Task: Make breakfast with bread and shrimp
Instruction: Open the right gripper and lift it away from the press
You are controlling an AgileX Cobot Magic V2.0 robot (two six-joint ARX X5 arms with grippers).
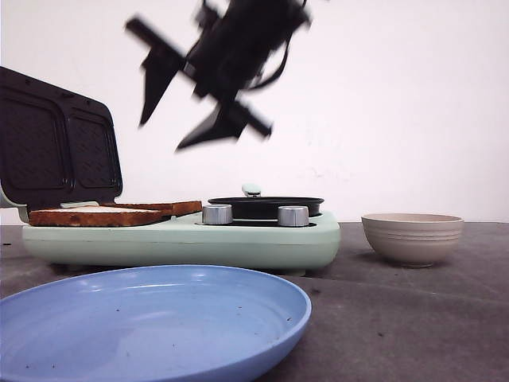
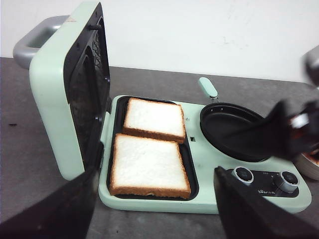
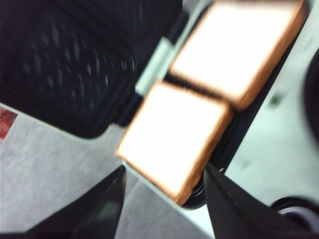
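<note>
Blue plate point(image 1: 159, 318) sits nearest, before the mint sandwich maker point(image 1: 238, 243) holding two bread slices point(image 2: 149, 167) side by side. Right gripper point(image 1: 187, 107) hangs above, fingers spread, grasping nothing; left gripper point(image 2: 154, 209) likewise spread and empty.

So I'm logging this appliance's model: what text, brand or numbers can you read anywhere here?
None can be read.
Small print between the knobs on the breakfast maker: too small and blurred.
Bread, blue plate, bowl: no markings visible.
</note>
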